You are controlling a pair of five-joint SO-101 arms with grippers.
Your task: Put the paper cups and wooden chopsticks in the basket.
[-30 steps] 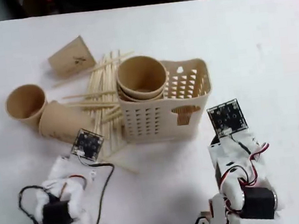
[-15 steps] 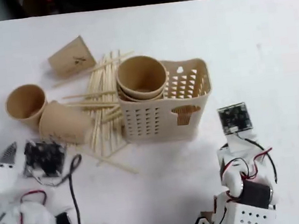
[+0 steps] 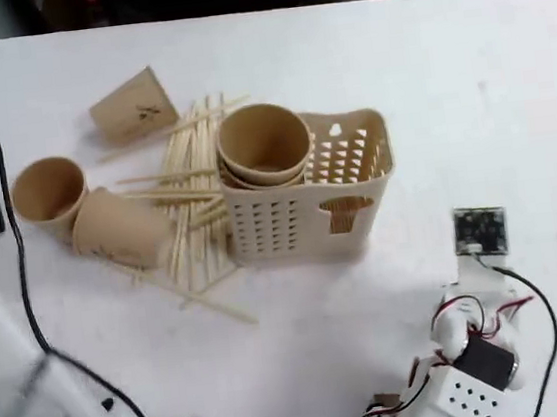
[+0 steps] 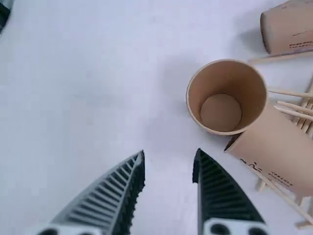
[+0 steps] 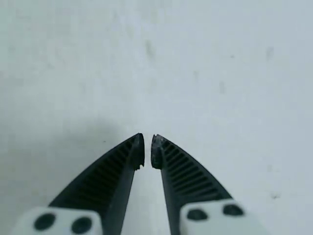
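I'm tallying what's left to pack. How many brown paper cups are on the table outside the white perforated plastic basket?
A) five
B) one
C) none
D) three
D: the upright brown paper cup, the tipped brown paper cup touching it and the tipped brown paper cup farther back are all on the table, outside the white perforated plastic basket.

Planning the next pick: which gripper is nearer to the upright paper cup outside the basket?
Left. The left gripper hangs open beside the upright paper cup; the right gripper is over bare table, past the basket.
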